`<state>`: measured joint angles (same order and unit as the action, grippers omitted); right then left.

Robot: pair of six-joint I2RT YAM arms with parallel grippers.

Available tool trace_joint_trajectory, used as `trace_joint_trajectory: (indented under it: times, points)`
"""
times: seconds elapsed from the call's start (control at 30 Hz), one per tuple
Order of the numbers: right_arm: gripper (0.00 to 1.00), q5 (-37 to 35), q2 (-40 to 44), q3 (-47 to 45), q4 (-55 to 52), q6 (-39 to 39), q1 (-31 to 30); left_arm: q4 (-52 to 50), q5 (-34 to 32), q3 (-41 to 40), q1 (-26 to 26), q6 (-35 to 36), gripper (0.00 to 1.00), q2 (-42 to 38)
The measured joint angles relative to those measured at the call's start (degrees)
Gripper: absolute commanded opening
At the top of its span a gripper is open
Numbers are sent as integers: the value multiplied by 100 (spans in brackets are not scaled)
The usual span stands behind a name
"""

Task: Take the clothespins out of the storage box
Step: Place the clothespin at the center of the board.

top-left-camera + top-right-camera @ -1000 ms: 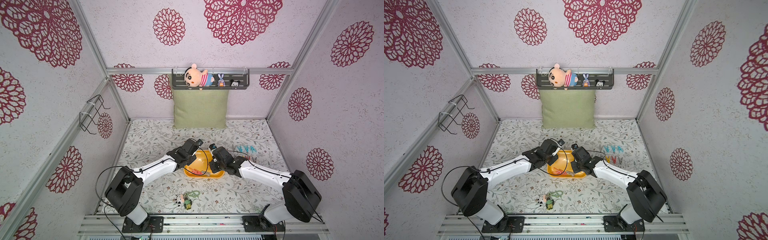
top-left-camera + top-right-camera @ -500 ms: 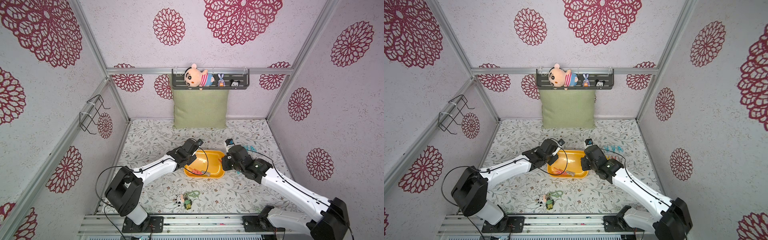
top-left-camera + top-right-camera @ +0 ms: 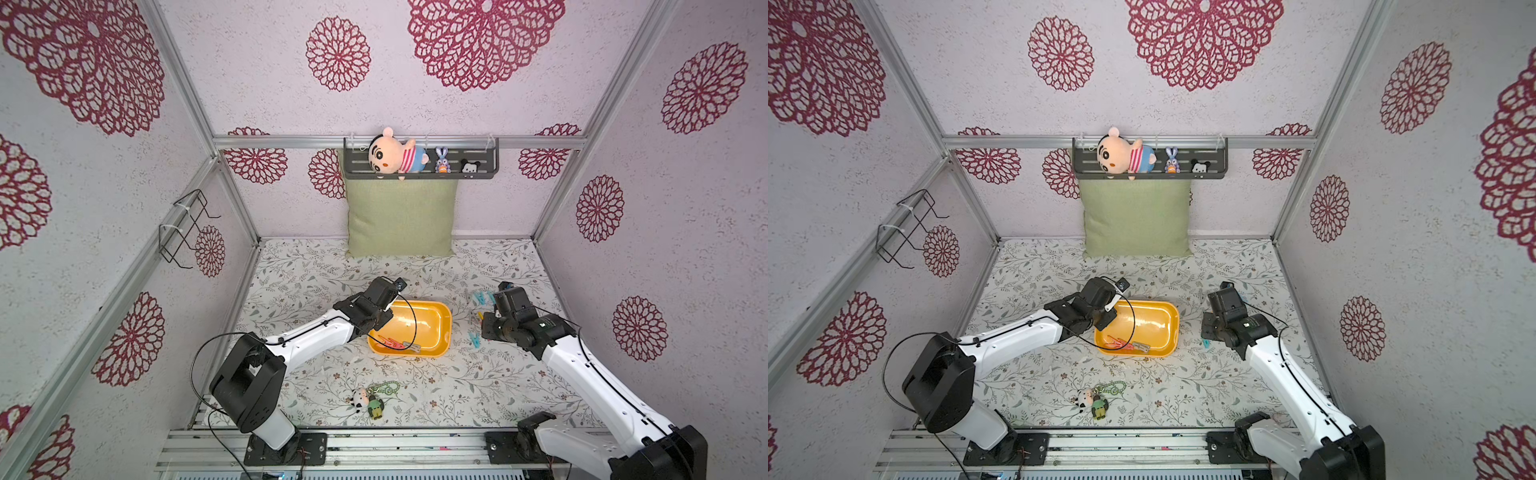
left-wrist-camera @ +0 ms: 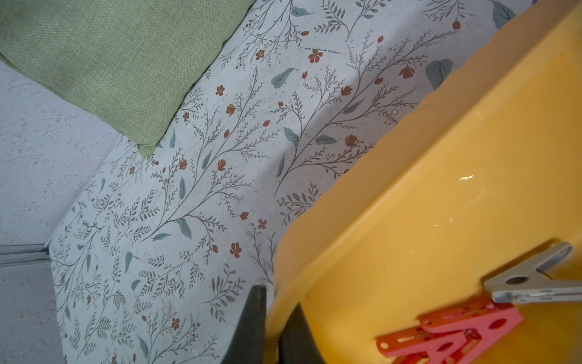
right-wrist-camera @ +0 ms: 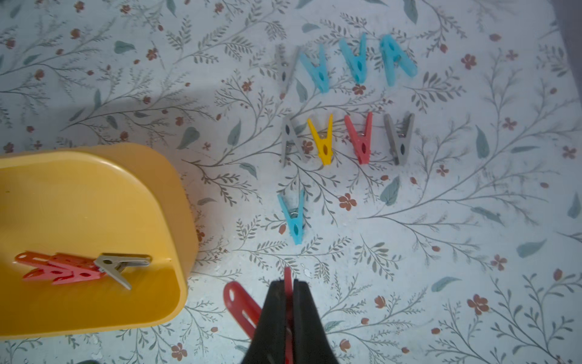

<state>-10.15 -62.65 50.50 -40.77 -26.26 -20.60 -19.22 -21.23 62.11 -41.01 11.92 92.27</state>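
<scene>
Yellow storage box (image 4: 441,195): smooth, glossy plastic, with small highlights on the inner wall. The clothespins (image 5: 359,138) are matt moulded plastic in red, yellow, blue and grey. A bare metal spring shows on the lone blue clothespin (image 5: 294,223). Floral-printed surface (image 4: 220,151): matt, faintly speckled. Green cushion (image 4: 104,53): cloth with a coarse, visible weave. Patterned walls (image 3: 395,108): rough, grainy finish. Frame rails (image 3: 291,141): bare brushed metal. Black fingers (image 5: 272,315): matt. White arm shells (image 3: 311,336): smooth, slight sheen.
</scene>
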Motion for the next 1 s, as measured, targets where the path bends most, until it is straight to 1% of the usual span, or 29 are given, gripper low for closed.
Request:
trace_joint_trajectory:
  times: [0.27,0.5,0.77,1.0]
  points:
    - [0,44,-732,-116,-136,236,540,0,-2,0,0,2,0,0]
    - [0,313,-1156,-160,81,472,1019,0,-2,0,0,2,0,0]
    - [0,487,-1932,-221,616,581,1099,0,-13,0,-9,2,0,0]
    - [0,595,-2312,-236,929,682,1108,0,-13,0,-9,2,0,0]
